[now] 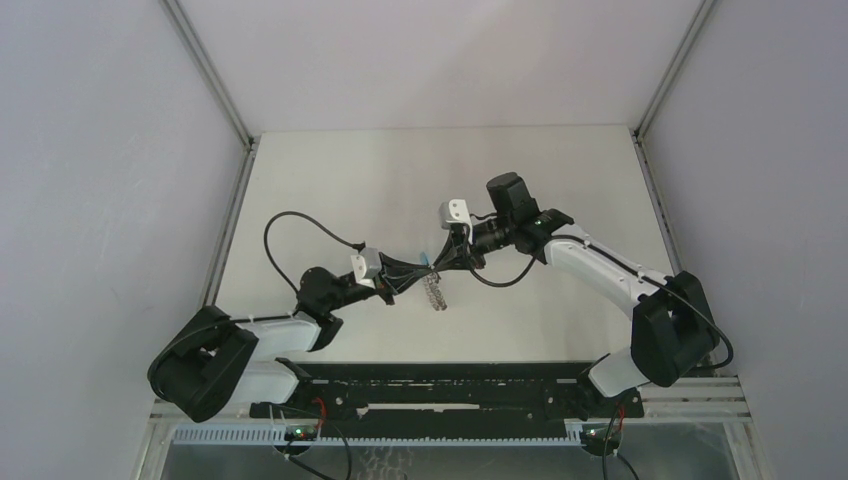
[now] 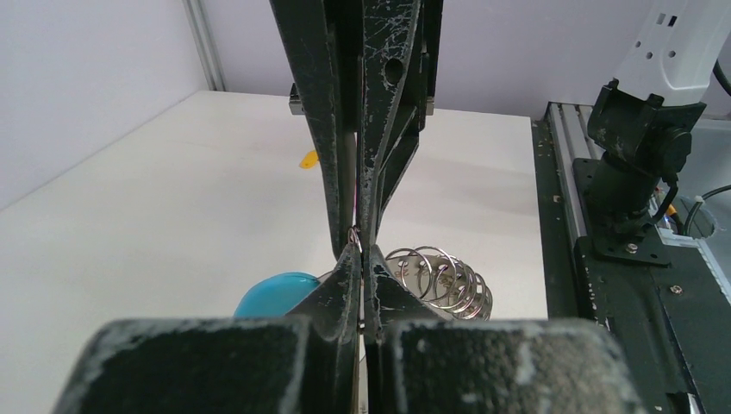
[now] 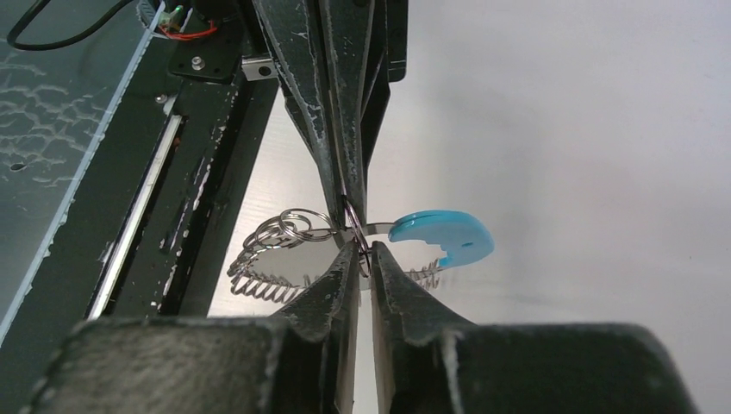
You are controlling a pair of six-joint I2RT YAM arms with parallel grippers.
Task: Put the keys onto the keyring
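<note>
nearest the arms' bases, the silvery coils of the keyring [image 2: 440, 278] dangle clear of the table [image 1: 560, 180]. they hang on the near side of the spot at mid-table where the two arms meet.

just above the coils is the left gripper [image 2: 360, 252], reaching in from the near left. its fingers are pressed flat together on a thin loop of the ring's wire.

tip to tip against it is the right gripper [image 3: 362, 252], reaching in from the far right. only a slit shows between its fingers and the same loop sits at their tips, so it reads as pinching the ring too. neither arm is nearer: both touch the ring.

on the far side of that pinch is a teal piece [image 3: 448, 237]. its long axis runs near to far, roughly level. whether it is a key or part of the keyring itself, and whether it is joined to the wire, i cannot tell.

farther off lies a small yellow key [image 2: 308, 159], flat on the table and well apart from the grippers. it is too small to read its heading. as i judge it, the coming move depends on working a key onto the pinched loop.
</note>
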